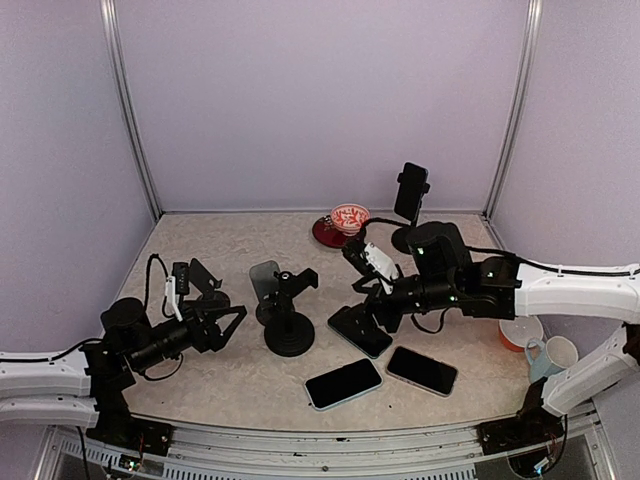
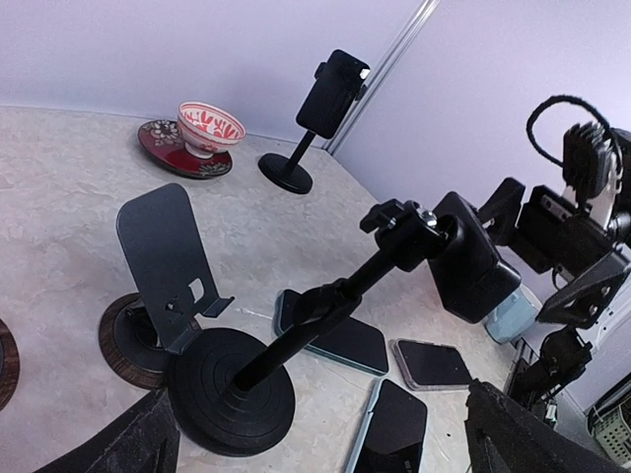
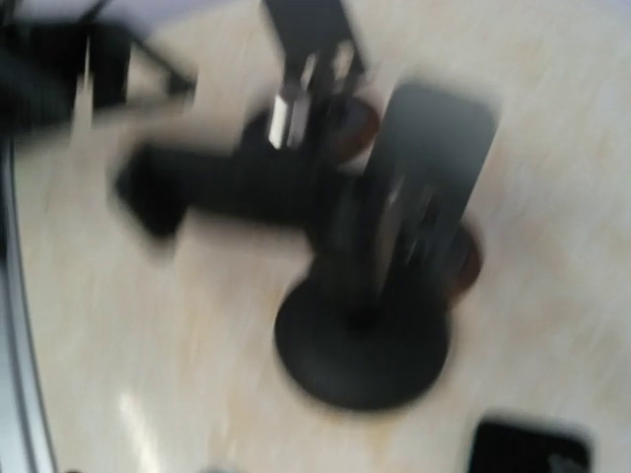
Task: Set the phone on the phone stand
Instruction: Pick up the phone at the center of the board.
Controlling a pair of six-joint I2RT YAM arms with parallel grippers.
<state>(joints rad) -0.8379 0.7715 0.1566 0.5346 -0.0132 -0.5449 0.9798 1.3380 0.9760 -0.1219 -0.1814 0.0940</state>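
Note:
Three dark phones lie on the table: one (image 1: 360, 331) right under my right gripper, one (image 1: 343, 383) at the front and one (image 1: 422, 370) to its right. They also show in the left wrist view: (image 2: 345, 338), (image 2: 392, 429), (image 2: 432, 363). A black phone stand (image 1: 290, 322) with a round base and tilted arm stands mid-table, and shows in the left wrist view (image 2: 232, 389). My right gripper (image 1: 358, 290) hovers open over the nearest phone, holding nothing. My left gripper (image 1: 237, 328) is open and empty, left of the stand. The right wrist view is blurred; it shows the stand (image 3: 363, 340) but not my fingers.
A grey plate stand (image 1: 265, 283) on a brown disc is just behind the black stand, and another small stand (image 1: 200, 275) is at the left. A stand holding a phone (image 1: 411, 192) and a bowl on a red saucer (image 1: 346, 220) are at the back. Two mugs (image 1: 545, 350) stand at the right edge.

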